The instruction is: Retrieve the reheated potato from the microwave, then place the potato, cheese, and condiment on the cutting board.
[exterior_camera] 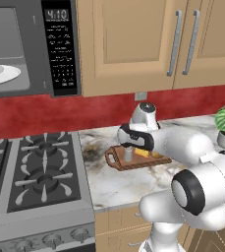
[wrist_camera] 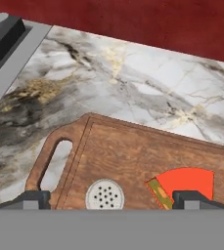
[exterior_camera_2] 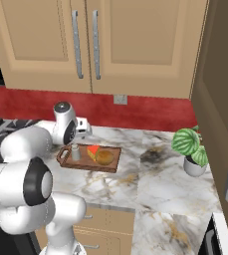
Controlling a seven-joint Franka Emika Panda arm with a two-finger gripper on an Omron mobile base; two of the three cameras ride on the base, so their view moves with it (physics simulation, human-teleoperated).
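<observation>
The cutting board (exterior_camera_2: pixel 113 160) lies on the marble counter with its looped handle (wrist_camera: pixel 50 163) toward the stove. On it stand the grey condiment shaker (exterior_camera_2: pixel 75 152), the orange cheese wedge (exterior_camera_2: pixel 92 150) and the round golden potato (exterior_camera_2: pixel 104 157). My gripper (wrist_camera: pixel 113 199) hangs open just above the board, its fingertips (wrist_camera: pixel 33 199) set wide to either side of the shaker's perforated cap (wrist_camera: pixel 104 195) and touching nothing. The cheese (wrist_camera: pixel 184 181) sits by the right fingertip. The microwave (exterior_camera: pixel 30 44) is at the upper left, a bare white plate (exterior_camera: pixel 1 74) inside it.
A gas stove (exterior_camera: pixel 40 172) borders the counter on the left. A potted plant (exterior_camera_2: pixel 191 149) stands at the counter's right end by a tall cabinet. Wall cabinets (exterior_camera_2: pixel 85 45) hang above a red backsplash. Open marble lies in front of the board.
</observation>
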